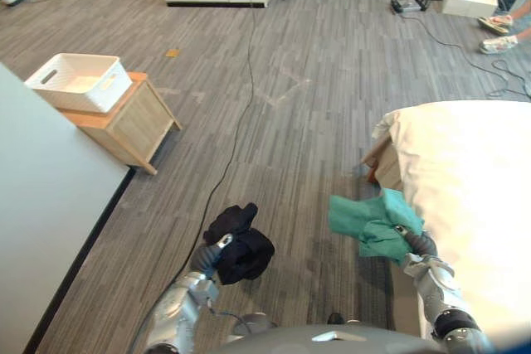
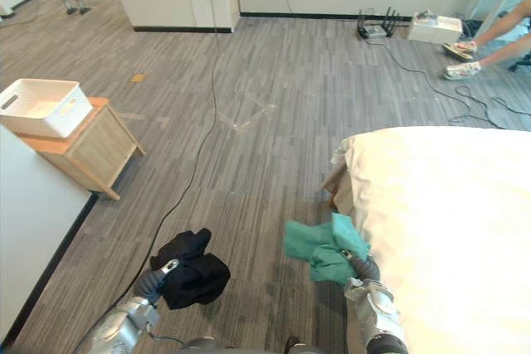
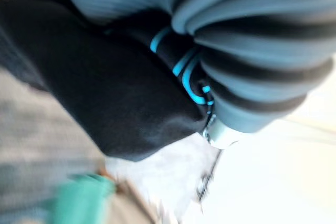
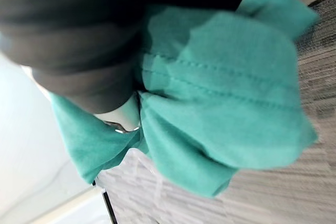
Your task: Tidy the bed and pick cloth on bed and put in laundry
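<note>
Far left and well ahead, a white basket (image 1: 91,97) sits open-topped on a low wooden stand (image 1: 133,130) against the wall, its long side running slantwise across the view. Judging by the task, that is the laundry, and it lies up and to the left of both hands, well apart from them.

The left hand (image 1: 207,256) is the nearer one. It has a black cloth (image 1: 241,242) bunched in its grip and held above the floor (image 1: 290,138); a bit of silver finger shows over the wad. To the right, the right hand (image 1: 417,244) clutches a green cloth (image 1: 365,221) just beside the corner of the bed (image 1: 473,188), whose pale cover looks smooth and bare.

The floor is grey planking with a black cable (image 1: 250,80) trailing up the room. A person's feet (image 1: 498,35) show at the far right.
</note>
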